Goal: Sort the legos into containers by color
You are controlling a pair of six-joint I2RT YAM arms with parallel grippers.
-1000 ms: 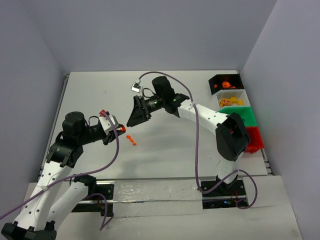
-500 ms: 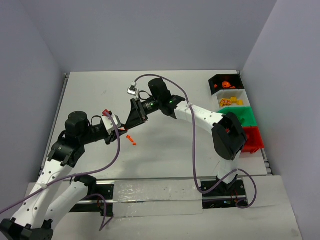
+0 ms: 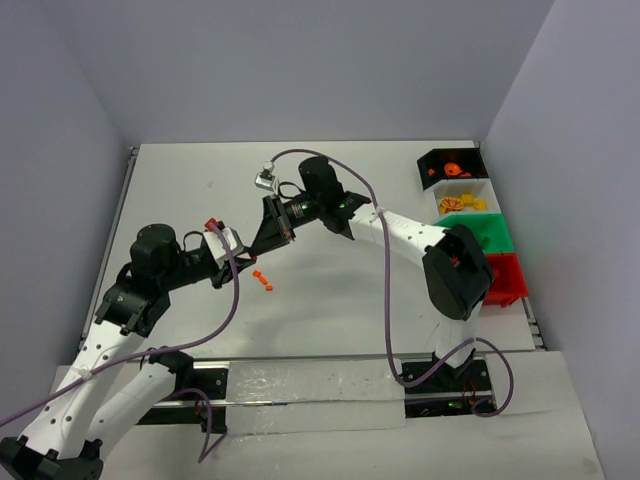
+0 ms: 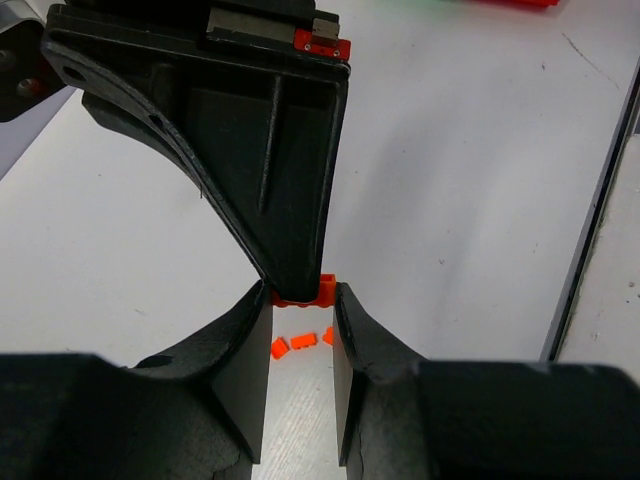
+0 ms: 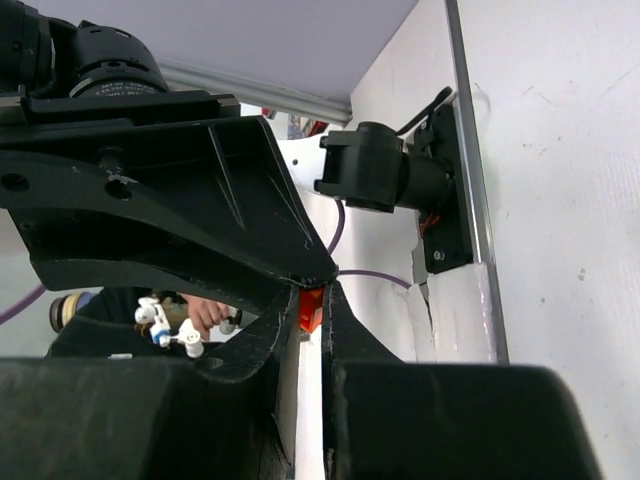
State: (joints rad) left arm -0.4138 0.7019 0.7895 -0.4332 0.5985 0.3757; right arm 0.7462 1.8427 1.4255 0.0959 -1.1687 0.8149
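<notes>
1. The white rectangular tabletop (image 3: 330, 190) carries the whole work area.

2. The white-and-black left arm (image 3: 120, 320) is angled in from the near left corner. The white-and-black right arm (image 3: 410, 232) is extended from the near right edge towards the left of centre.

3. Four small open plastic bins are set in a row along the right edge. From far to near they are the black bin (image 3: 470, 157), the white bin (image 3: 487, 190), the green bin (image 3: 497, 240) and the red bin (image 3: 510, 285). Orange pieces are seen in the black bin. Yellow and orange pieces are seen in the white bin.

4. The left gripper (image 4: 302, 305) and the right gripper (image 5: 312, 300) are met tip to tip left of the tabletop centre.

5. One small orange plastic brick (image 4: 300, 293) is clamped between the left fingertips. The right jaws are closed almost fully, and the same brick is pinched at their tips.

6. Several loose orange bricks (image 3: 262, 278) lie on the tabletop just beside the meeting point, towards the near edge. In the left wrist view they are visible between the left fingers, beyond the held brick.
</notes>
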